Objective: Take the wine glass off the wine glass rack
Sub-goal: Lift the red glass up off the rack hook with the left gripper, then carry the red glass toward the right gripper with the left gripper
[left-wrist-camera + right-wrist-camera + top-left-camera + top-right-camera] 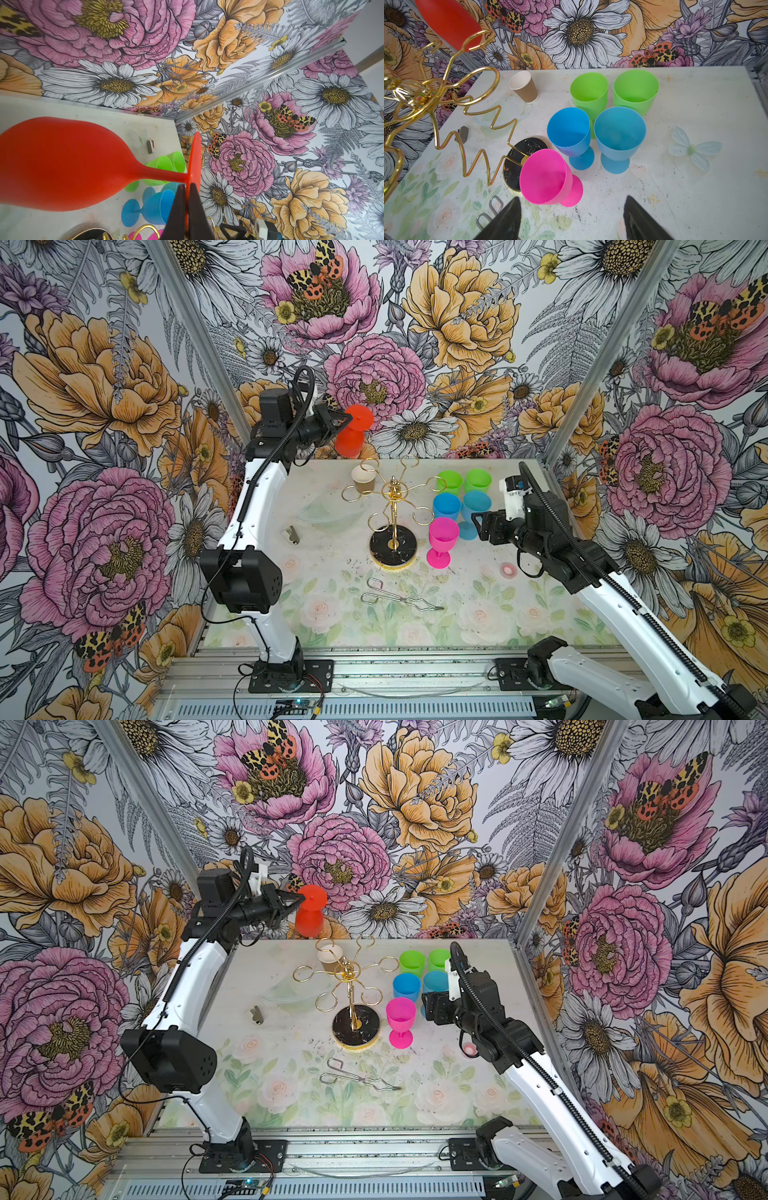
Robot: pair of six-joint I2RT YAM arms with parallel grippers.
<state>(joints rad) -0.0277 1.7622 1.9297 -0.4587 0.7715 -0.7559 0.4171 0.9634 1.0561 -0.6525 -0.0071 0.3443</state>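
Note:
A red wine glass (353, 435) (309, 915) hangs upside down in the air at the back of the table. My left gripper (348, 418) (188, 186) is shut on the thin edge of its round foot. The stem and bowl (62, 162) are free of any wire, and the bowl's rim sits just above the rear loops of the gold wine glass rack (392, 489) (446, 87). The rack's loops carry no glass. My right gripper (478, 526) (572, 197) is open and holds nothing. It hovers right of a pink glass (548, 176).
Standing right of the rack are a pink glass (442, 537), two blue glasses (446, 506) and two green ones (449, 481). A paper cup (363, 479), a clear lid (328, 510) and a small clip (293, 534) lie left. Steel tongs (399, 597) lie in front.

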